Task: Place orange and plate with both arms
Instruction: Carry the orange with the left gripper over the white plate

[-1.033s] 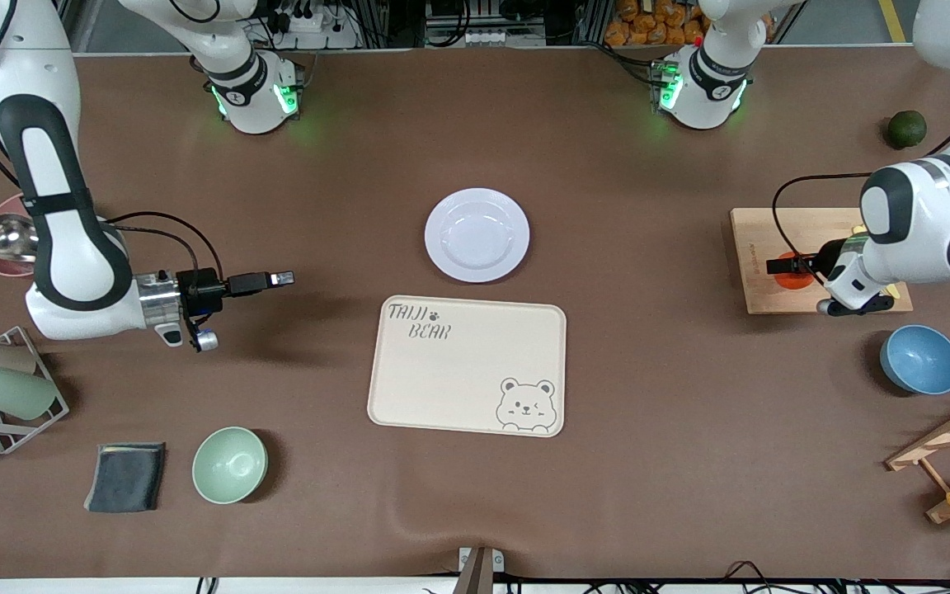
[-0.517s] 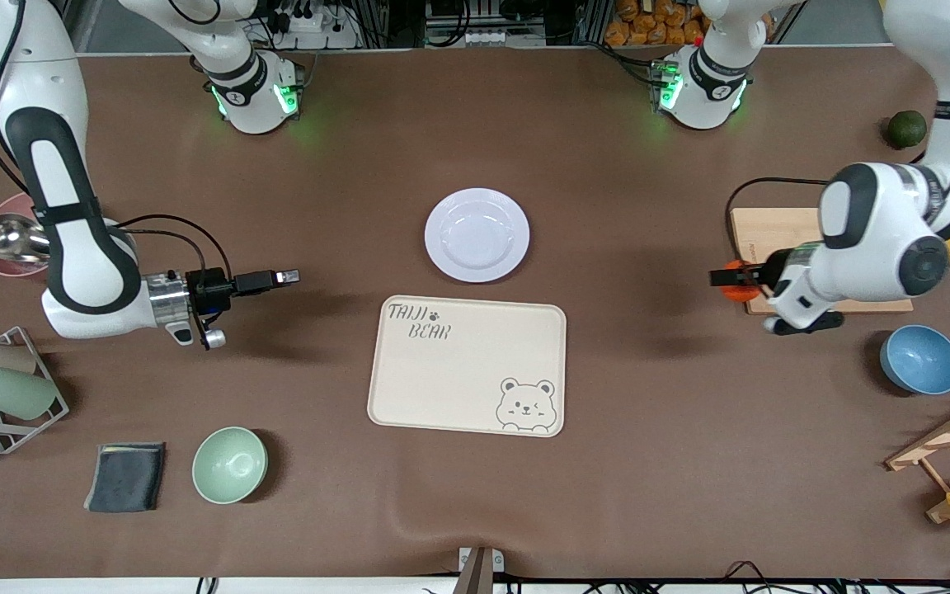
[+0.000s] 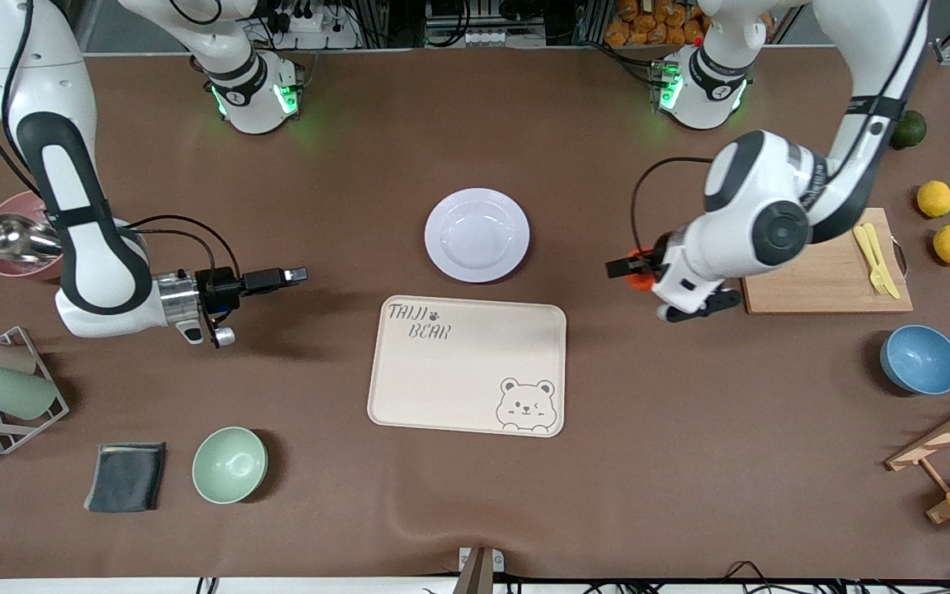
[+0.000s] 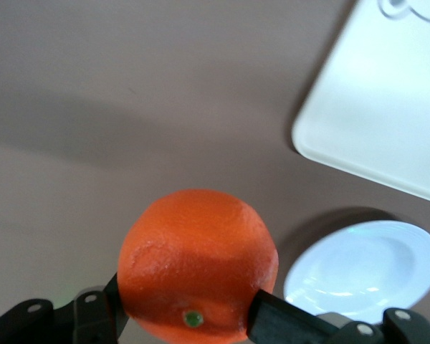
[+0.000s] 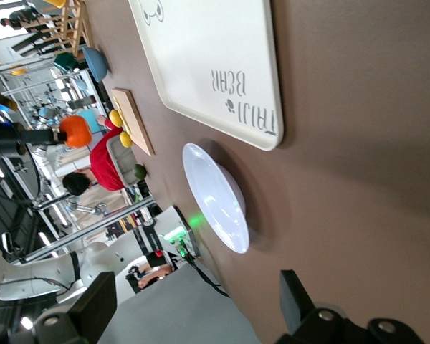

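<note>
My left gripper (image 3: pixel 625 271) is shut on the orange (image 3: pixel 640 279) and holds it in the air over bare table between the wooden board (image 3: pixel 821 272) and the plate (image 3: pixel 477 234). In the left wrist view the orange (image 4: pixel 198 264) sits between the two black fingers, with the plate (image 4: pixel 365 271) and the tray (image 4: pixel 387 107) farther off. The pale lavender-white plate rests empty at the table's middle, just farther from the front camera than the cream bear tray (image 3: pixel 467 365). My right gripper (image 3: pixel 289 275) is open and empty, above the table toward the right arm's end; its wrist view shows the plate (image 5: pixel 215 197).
Two lemons (image 3: pixel 943 223) and a dark green fruit (image 3: pixel 908 129) lie toward the left arm's end. A yellow utensil (image 3: pixel 875 247) lies on the board. A blue bowl (image 3: pixel 920 358), green bowl (image 3: pixel 229 464), grey cloth (image 3: pixel 125 476), cup rack (image 3: pixel 5 388) and ladle (image 3: pixel 9 238) stand about.
My left gripper has lifted the orange off the wooden board and carried it toward the plate. My right gripper has edged slightly toward the middle.
</note>
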Available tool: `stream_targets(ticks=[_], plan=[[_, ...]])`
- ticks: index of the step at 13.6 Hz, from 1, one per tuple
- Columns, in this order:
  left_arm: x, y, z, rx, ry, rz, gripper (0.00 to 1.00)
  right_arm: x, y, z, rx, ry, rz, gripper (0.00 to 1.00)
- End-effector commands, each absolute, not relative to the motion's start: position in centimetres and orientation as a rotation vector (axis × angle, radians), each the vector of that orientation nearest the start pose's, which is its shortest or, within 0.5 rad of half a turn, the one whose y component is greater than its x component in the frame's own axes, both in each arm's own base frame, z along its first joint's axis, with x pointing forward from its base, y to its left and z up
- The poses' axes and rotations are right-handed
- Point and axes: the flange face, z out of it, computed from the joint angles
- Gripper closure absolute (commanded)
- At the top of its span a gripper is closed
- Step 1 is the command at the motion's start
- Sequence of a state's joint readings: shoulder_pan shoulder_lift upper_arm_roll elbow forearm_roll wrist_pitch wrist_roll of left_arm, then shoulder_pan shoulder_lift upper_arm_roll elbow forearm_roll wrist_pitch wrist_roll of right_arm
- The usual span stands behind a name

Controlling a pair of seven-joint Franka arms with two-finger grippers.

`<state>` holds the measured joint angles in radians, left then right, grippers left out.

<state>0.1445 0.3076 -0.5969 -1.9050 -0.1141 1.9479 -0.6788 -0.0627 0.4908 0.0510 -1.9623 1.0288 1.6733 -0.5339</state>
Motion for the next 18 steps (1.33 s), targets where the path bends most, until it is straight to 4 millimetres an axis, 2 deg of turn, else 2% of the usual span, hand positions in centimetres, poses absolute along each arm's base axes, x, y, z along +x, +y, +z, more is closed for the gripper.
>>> stream_targets(ticks=[1,3,5,6,8,9,14,18], plan=[[51.6,-31.0,33.8,-3.175,-0.525,0.570,1.00,54.5,9.6,20.9,-2.009,0.035,0.445,0.00],[49.5,-35.8,32.0,-3.143,-0.640,0.555,1.00,54.4,10.0,20.5,-2.008,-0.015,0.385,0.00],[46.8,-40.5,29.8,-3.137,-0.671,0.572,1.00,54.3,10.0,20.4,-2.010,-0.041,0.364,0.00],[46.1,-41.9,29.6,-3.138,-0.725,0.555,1.00,54.3,9.8,20.3,-2.007,-0.041,0.364,0.00],[43.5,-45.0,28.4,-3.119,-0.748,0.570,1.00,54.0,9.9,20.4,-1.996,-0.050,0.375,0.00],[42.4,-46.2,27.3,-3.106,-0.773,0.579,1.00,53.5,10.0,20.4,-1.979,-0.064,0.387,0.00],[38.7,-49.3,21.9,-3.042,-0.815,0.579,1.00,53.1,9.8,20.1,-1.971,-0.064,0.396,0.00],[37.5,-50.8,18.0,-3.067,-0.858,0.515,1.00,53.3,10.6,19.5,-2.016,-0.061,0.373,0.00]])
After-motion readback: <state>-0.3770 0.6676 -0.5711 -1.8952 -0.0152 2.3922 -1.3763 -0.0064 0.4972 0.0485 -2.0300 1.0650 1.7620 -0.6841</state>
